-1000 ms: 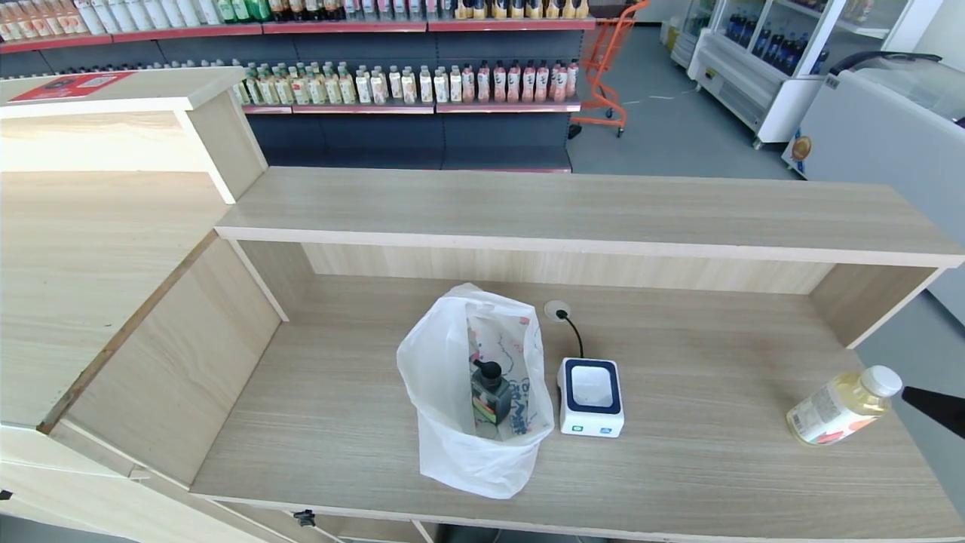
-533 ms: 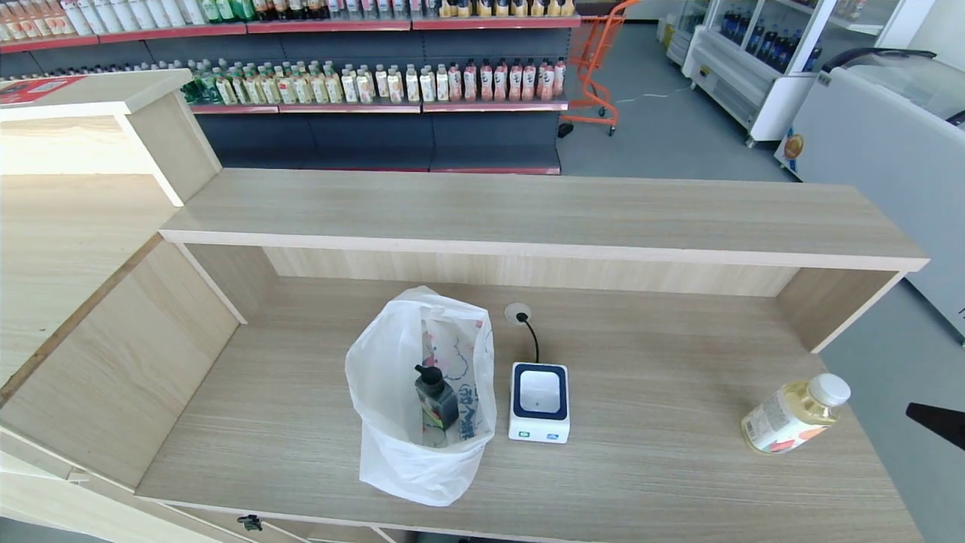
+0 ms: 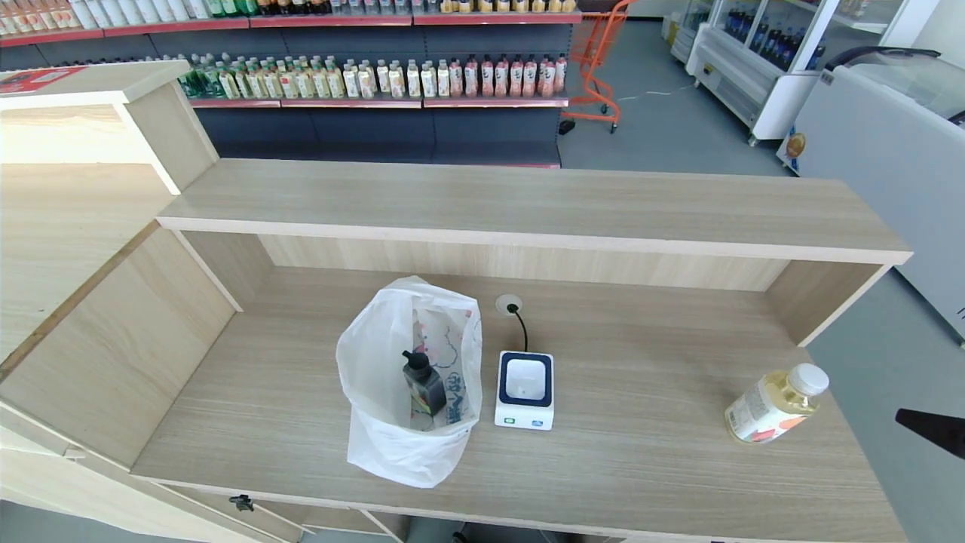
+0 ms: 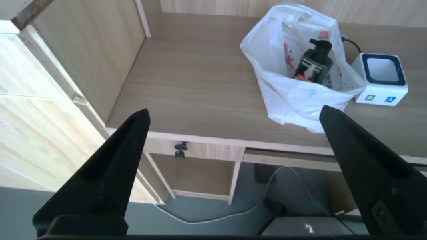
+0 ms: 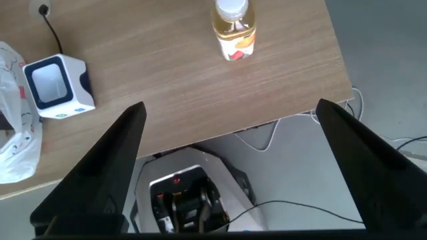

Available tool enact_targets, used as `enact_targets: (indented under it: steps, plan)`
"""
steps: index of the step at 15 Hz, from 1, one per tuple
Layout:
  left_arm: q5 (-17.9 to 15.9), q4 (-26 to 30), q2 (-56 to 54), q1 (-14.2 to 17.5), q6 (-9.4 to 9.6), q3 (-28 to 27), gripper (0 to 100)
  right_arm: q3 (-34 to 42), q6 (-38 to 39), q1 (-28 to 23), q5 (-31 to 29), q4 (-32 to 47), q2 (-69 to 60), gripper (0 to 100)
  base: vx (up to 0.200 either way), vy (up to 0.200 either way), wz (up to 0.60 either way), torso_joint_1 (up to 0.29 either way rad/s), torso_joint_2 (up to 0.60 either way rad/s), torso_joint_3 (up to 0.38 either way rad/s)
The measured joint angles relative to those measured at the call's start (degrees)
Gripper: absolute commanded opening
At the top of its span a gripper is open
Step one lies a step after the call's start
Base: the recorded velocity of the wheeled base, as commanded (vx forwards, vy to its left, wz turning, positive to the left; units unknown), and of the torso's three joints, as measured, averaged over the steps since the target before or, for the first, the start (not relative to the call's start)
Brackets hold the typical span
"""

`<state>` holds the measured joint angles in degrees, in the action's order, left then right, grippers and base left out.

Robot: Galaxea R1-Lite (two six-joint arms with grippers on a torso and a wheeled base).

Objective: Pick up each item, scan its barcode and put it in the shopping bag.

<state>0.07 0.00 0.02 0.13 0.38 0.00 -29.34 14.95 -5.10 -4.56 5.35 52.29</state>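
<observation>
Head view: crinkled plastic bag [image 3: 371,381] beside boxy scanner [image 3: 525,392].

Shop interior, daylight-bright. Light wood-grain table [image 3: 663,452] with side panels and a raised ledge [image 3: 528,204] along its far edge. A second wooden counter [image 3: 60,226] adjoins on the left, with a red placard [image 3: 30,78] on its upper shelf. Behind stand dark shelves [image 3: 362,75] with red edging, lined with bottled drinks. Grey floor [image 3: 678,128]. An orange trolley [image 3: 595,68] stands past the shelves. Glass-door coolers [image 3: 761,53] and a white chest freezer [image 3: 882,151] at far right.
</observation>
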Motion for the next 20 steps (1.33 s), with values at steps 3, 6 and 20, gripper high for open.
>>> enact_targets:
  steps: [3,6,20]
  plan:
    - [0.0,0.0,0.0,0.05,-0.17,0.0,100,-0.06,0.78,0.0,0.24,-0.02,0.74,100,0.0,0.0,0.0,0.0,0.0,0.0]
    - [0.0,0.0,0.0,0.02,0.02,0.0,100,-0.1,1.39,0.0,1.28,-0.18,1.57,100,0.0,-0.2,0.0,-0.004,0.0,0.007]
    - [0.0,0.05,0.0,0.02,-0.11,0.0,100,9.51,-3.24,0.26,13.89,-18.46,6.91,100,0.0,-0.1,0.0,0.003,0.0,0.0]
